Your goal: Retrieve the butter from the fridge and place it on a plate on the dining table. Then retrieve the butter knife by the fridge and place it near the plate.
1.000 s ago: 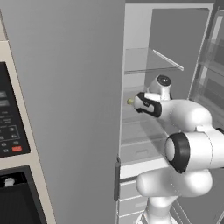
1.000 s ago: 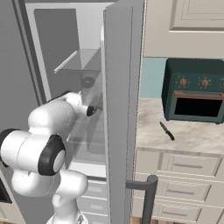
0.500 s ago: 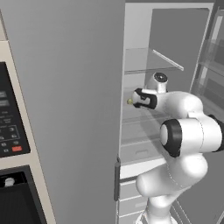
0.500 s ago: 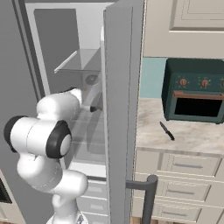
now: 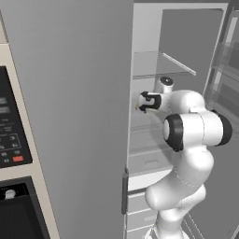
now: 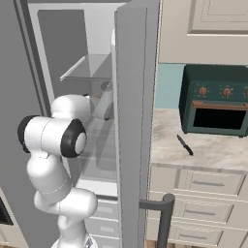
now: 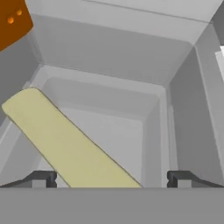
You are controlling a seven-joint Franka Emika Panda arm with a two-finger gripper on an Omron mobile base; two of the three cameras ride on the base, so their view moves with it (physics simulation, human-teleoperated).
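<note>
The grey fridge (image 5: 70, 93) stands with its door (image 6: 135, 97) swung open, and my arm reaches onto a middle shelf. In the hand view the butter (image 7: 65, 144), a pale yellow stick, lies slantwise on the white shelf floor. Its near end lies between my fingertips (image 7: 39, 178). My gripper (image 7: 111, 179) is open and wide around it, touching nothing. From the left base view the gripper (image 5: 139, 103) sits just past the door edge. The butter knife (image 6: 184, 144), small and dark, lies on the counter right of the fridge. The plate and dining table are out of view.
A dark green toaster oven (image 6: 218, 99) stands on the marbled counter (image 6: 213, 150) behind the knife. An orange thing (image 7: 13, 19) sits at the shelf's upper left corner. A glass shelf (image 5: 158, 65) hangs above my hand. The black built-in oven panel (image 5: 9, 126) is left of the fridge.
My elbow has swung up and left, and the hand has edged slightly higher and deeper into the fridge. The jaws have stayed open.
</note>
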